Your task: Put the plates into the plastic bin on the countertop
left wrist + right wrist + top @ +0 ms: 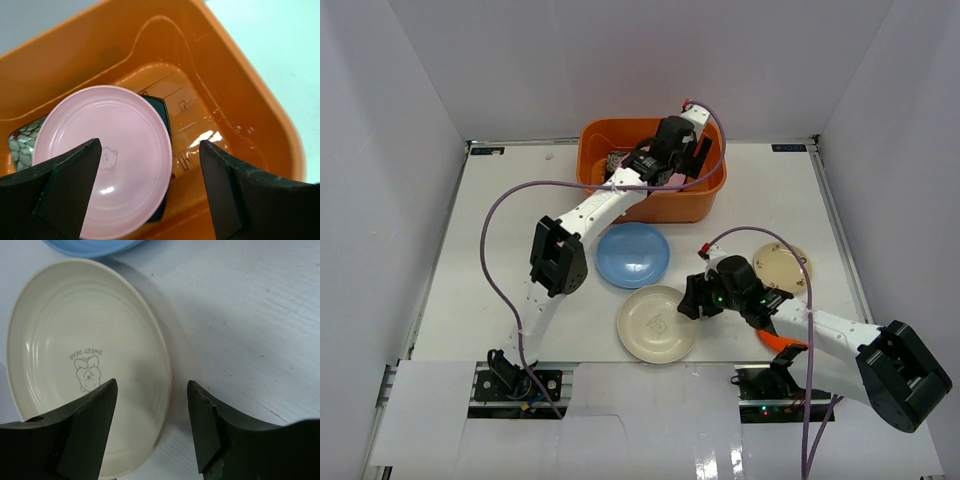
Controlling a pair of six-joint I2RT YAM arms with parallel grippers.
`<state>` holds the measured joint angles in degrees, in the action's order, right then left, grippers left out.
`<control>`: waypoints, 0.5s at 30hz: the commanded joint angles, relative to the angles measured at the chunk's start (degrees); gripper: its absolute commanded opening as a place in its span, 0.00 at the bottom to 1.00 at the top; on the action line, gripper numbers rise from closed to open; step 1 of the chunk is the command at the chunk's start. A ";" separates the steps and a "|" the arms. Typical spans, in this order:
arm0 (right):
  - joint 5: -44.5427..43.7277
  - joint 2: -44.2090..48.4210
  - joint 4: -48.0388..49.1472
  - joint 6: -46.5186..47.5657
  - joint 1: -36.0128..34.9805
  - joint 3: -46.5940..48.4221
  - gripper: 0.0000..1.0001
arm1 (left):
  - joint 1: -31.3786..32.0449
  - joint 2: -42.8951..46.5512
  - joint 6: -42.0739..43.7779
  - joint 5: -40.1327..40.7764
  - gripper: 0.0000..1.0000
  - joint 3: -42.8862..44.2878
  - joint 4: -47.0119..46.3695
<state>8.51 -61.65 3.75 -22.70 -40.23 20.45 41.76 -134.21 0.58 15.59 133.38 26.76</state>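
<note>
1. My left gripper [150, 147] hangs over the inside of the orange bin [165, 50], its fingers spread wide and holding nothing
2. Below it a pink plate [105, 150] lies in the bin, resting on a dark teal plate [163, 114] of which only an edge shows. I count these two as done
3. At the left edge of the left wrist view, something with a grey leafy pattern [20, 142] sits in the bin beside the pink plate; I cannot tell what it is
4. My right gripper [152, 387] is low over the countertop [500, 250] with its fingers apart, and the near rim of the cream plate [85, 340] runs between them. I cannot tell whether a finger touches the rim, and nothing is gripped yet
5. The cream plate lies flat on the countertop, well short of the bin, with a blue plate [633, 254] just beside it on the bin side
6. A tan plate [781, 267] sits to the right, near my right arm, and an orange sliver [782, 342] beside that arm may be one more plate, mostly hidden
7. My judgement: two plates are in, at least three remain outside, and the cream one looks to be next, so the job is under half done
</note>
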 commanded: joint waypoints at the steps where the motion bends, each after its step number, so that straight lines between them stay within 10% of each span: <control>1: -0.43 -1.89 0.91 -0.33 -2.04 0.38 0.64 | 0.08 16.42 -4.78 -1.27 0.91 -4.41 -0.84; 7: -2.45 -1.73 1.18 -1.12 -4.16 0.47 0.09 | -0.01 41.72 -16.47 -0.48 0.90 -32.70 2.06; 15: -1.92 13.03 -11.12 1.95 -5.48 7.84 0.08 | -3.17 73.70 -37.91 2.86 0.87 -79.82 4.26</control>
<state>6.48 -53.47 -3.99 -22.92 -45.41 21.87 40.01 -63.55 -25.39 17.67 65.17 26.63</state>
